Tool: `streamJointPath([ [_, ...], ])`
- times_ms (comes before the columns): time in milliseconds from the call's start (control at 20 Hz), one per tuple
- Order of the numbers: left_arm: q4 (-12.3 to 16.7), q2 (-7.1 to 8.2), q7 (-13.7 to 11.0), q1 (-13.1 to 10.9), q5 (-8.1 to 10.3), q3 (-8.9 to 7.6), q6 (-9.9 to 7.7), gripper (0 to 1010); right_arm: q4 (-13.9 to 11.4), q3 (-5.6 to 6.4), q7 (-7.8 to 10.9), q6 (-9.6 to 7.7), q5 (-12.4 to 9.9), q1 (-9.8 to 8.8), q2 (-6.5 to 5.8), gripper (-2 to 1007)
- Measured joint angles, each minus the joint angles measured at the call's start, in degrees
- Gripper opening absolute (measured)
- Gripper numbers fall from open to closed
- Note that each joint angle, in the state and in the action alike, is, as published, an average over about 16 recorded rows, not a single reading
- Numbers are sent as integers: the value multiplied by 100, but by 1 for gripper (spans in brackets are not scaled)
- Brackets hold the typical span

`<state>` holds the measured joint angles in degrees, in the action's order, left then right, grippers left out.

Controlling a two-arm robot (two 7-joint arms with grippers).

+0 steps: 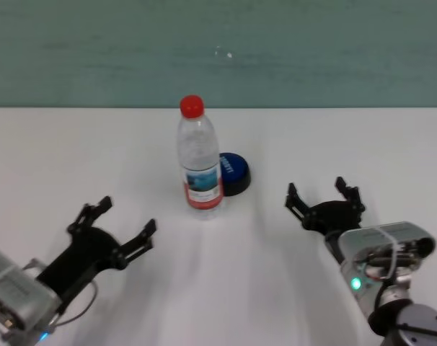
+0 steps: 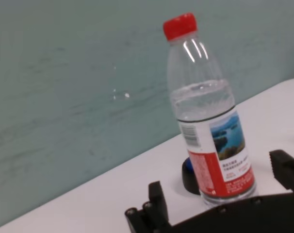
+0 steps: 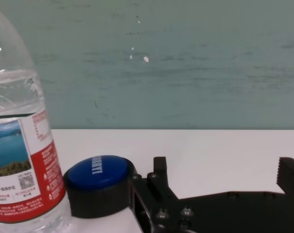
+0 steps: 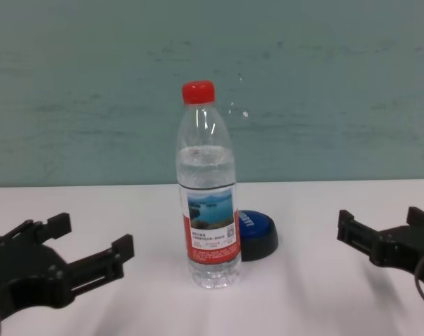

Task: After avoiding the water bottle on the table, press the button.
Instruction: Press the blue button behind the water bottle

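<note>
The water bottle point(image 1: 200, 160) stands upright at the middle of the white table point(image 1: 60, 158), clear with a red cap and a lake label. It also shows in the chest view point(image 4: 208, 203), the left wrist view point(image 2: 207, 116) and the right wrist view point(image 3: 18, 150). The blue button point(image 1: 233, 171) sits right behind the bottle, toward the right, partly hidden by it; it shows in the chest view point(image 4: 255, 232) and the right wrist view point(image 3: 99, 182). My left gripper point(image 1: 121, 227) is open, near left of the bottle. My right gripper point(image 1: 323, 193) is open, right of the button.
A teal wall point(image 1: 218, 50) rises behind the table's far edge. Bare white tabletop lies between the two grippers in front of the bottle point(image 1: 226, 267).
</note>
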<state>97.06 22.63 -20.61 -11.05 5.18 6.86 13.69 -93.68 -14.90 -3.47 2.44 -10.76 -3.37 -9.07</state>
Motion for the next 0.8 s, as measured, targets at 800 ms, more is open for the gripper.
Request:
streamJointPath([
  [800,-855,-66,-30,939,-102,505,25,1000,0,0,0,0,0,0,0,1004],
])
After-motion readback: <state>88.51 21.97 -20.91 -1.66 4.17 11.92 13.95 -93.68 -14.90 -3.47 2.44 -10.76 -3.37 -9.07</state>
